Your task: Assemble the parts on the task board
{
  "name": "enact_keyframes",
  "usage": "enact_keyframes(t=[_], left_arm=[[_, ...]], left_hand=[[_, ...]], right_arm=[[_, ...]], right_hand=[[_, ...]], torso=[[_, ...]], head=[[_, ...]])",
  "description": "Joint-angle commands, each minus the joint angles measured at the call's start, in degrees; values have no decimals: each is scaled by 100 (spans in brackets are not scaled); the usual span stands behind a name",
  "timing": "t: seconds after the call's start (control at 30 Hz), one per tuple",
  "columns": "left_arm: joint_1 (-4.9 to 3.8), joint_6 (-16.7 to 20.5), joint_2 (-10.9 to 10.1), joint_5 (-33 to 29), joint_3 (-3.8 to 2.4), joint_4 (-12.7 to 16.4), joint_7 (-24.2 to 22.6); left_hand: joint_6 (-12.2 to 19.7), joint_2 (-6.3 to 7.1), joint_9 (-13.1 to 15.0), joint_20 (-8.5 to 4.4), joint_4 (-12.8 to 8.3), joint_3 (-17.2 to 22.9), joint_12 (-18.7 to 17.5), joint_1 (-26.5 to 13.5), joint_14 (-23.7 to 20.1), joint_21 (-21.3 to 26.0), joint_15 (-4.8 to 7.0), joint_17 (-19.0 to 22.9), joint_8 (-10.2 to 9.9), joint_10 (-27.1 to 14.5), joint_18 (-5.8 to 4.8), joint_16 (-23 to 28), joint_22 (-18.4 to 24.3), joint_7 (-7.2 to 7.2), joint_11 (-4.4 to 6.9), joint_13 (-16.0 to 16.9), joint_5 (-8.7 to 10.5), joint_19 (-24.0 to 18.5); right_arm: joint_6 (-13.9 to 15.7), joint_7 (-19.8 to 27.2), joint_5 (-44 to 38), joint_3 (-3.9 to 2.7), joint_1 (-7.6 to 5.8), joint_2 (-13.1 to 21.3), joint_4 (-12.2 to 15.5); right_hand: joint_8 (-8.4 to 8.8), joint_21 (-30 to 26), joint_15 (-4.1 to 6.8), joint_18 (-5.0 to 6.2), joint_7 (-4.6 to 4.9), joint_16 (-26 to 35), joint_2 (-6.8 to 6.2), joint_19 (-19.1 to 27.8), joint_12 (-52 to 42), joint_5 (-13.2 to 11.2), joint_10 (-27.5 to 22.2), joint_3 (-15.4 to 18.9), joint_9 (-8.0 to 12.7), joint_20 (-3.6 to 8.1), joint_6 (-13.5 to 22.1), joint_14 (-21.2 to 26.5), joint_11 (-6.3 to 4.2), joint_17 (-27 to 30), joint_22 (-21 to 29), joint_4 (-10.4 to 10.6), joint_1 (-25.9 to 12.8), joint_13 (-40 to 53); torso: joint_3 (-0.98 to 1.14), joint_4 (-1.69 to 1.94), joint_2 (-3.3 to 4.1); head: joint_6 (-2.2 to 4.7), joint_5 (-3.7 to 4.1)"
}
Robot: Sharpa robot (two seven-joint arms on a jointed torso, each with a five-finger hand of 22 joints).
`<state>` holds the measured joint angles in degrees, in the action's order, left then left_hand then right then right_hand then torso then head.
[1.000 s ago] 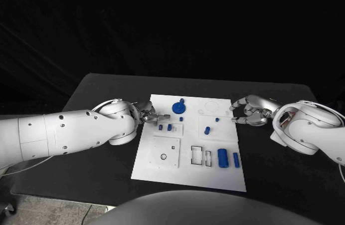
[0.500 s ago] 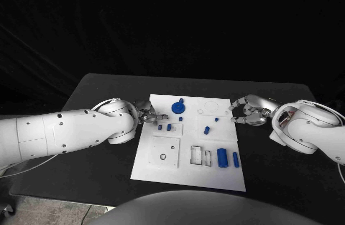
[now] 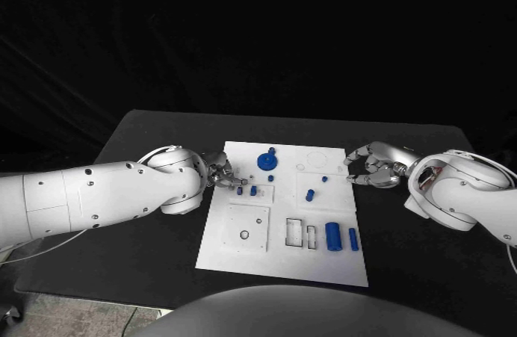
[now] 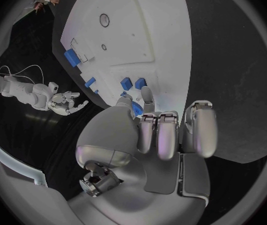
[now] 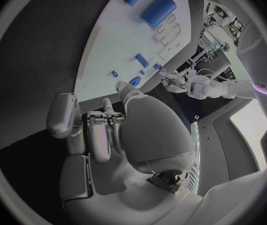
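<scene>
My task board (image 3: 282, 255), a white plate, lies in the middle of the black table (image 3: 140, 240), and all places below are given from it. Judged from how the parts lie, the assembly is only partly done: a blue gear-like disc (image 3: 266, 160) sits near the board's far edge, two small blue pegs (image 3: 246, 190) stand just board-side of my left hand, a slanted blue peg (image 3: 310, 196) lies near the board's centre, and a thick blue cylinder (image 3: 334, 236) with a thin blue bar (image 3: 353, 238) beside it rests toward the board's near right corner. Two outlined rectangular recesses (image 3: 300, 233) next to the cylinder and a small round hole (image 3: 244, 235) on the near left plate look unfilled, so several placements appear left. My left hand (image 3: 224, 174) hovers at the board's left edge, fingers curled in together, with nothing visibly held. My right hand (image 3: 372, 169) hovers at the board's right edge, fingers curled, holding nothing I can see. Beyond the table the room behind the board is dark
</scene>
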<state>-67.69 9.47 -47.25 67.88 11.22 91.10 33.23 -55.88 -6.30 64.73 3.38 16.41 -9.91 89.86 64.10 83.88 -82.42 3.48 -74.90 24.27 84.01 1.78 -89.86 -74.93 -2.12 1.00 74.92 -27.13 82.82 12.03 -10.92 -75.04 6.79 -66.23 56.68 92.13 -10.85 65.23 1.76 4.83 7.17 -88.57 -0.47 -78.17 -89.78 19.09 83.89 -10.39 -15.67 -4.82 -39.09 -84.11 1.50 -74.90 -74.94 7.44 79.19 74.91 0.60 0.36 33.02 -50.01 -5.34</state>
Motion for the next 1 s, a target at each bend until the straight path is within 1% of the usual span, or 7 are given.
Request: enact_keyframes(t=[0.03, 0.23, 0.33, 0.7, 0.9, 1.0], left_arm=[[-9, -459, 14, 76, -5, 19, 147], [-11, -593, 30, 81, -6, 13, 196], [-11, -610, 42, 83, -7, 15, 203], [-11, -622, 91, 84, -7, -16, 194], [-11, -611, 132, 84, -7, -47, 160], [-11, -607, 157, 84, -6, -59, 143]], left_hand=[[31, 42, 4, -41, 5, 25, 14, 34, 612, 25, 12, -1510, -23, 599, 67, -14, -1140, 28, 47, 1508, -39, 2], [33, 62, 2, -42, 6, 20, 14, 41, 612, 31, 13, -1510, -27, 599, 68, -14, -1139, 27, 47, 1508, -43, -2], [34, 64, 2, -42, 6, 20, 14, 41, 612, 34, 13, -1510, -28, 599, 69, -14, -1138, 27, 47, 1508, -43, -4], [50, 56, -7, -42, 13, 33, 14, 57, 612, 45, 12, -1510, -44, 599, 72, -14, -1134, 24, 45, 1508, -50, -13], [82, 45, -33, -42, 14, 70, 14, 110, 612, 58, 9, -1510, -86, 599, 74, -14, -1134, 18, 41, 1508, -110, -20], [87, 41, -49, -41, 12, 102, 14, 157, 612, 61, 8, -1510, -106, 599, 73, -14, -1137, 17, 39, 1508, -176, -20]], right_arm=[[-11, 1, -22, 0, 4, 1, 4], [-14, -3, -22, 1, 4, 8, 8], [-18, -5, -22, 1, 4, 11, 8], [-23, -4, -21, 1, 4, 3, 12], [-31, -8, -17, 1, 4, 16, 15], [-33, -9, -15, 1, 4, 17, 15]], right_hand=[[36, -38, -34, 62, 0, 19, 46, 37, -22, 30, 611, -30, 6, -4, -33, -504, 45, -1418, -778, 5, 3, 1509], [37, -37, -35, 61, 0, 19, 48, 36, -22, 45, 611, -36, 9, -4, -35, -504, 45, -1418, -779, 7, -2, 1509], [37, -37, -35, 61, 0, 19, 48, 36, -22, 45, 611, -36, 9, -4, -35, -504, 45, -1418, -779, 7, -2, 1509], [37, -38, -35, 62, 0, 19, 49, 36, -22, 51, 611, -40, 10, -4, -36, -504, 45, -1418, -779, 7, -4, 1509], [37, -40, -35, 62, 0, 19, 51, 36, -22, 62, 611, -46, 12, -4, -38, -505, 44, -1418, -779, 8, -7, 1509], [37, -40, -35, 62, 0, 19, 51, 36, -22, 62, 611, -46, 12, -4, -38, -505, 44, -1418, -779, 8, -7, 1509]], torso=[[-2, -7, 1], [-3, -7, 6], [0, -1, 2], [0, -10, 2], [0, -10, 2], [2, -10, 2]], head=[[1, -2], [1, -2], [1, -1], [1, 2], [1, 6], [1, 8]])
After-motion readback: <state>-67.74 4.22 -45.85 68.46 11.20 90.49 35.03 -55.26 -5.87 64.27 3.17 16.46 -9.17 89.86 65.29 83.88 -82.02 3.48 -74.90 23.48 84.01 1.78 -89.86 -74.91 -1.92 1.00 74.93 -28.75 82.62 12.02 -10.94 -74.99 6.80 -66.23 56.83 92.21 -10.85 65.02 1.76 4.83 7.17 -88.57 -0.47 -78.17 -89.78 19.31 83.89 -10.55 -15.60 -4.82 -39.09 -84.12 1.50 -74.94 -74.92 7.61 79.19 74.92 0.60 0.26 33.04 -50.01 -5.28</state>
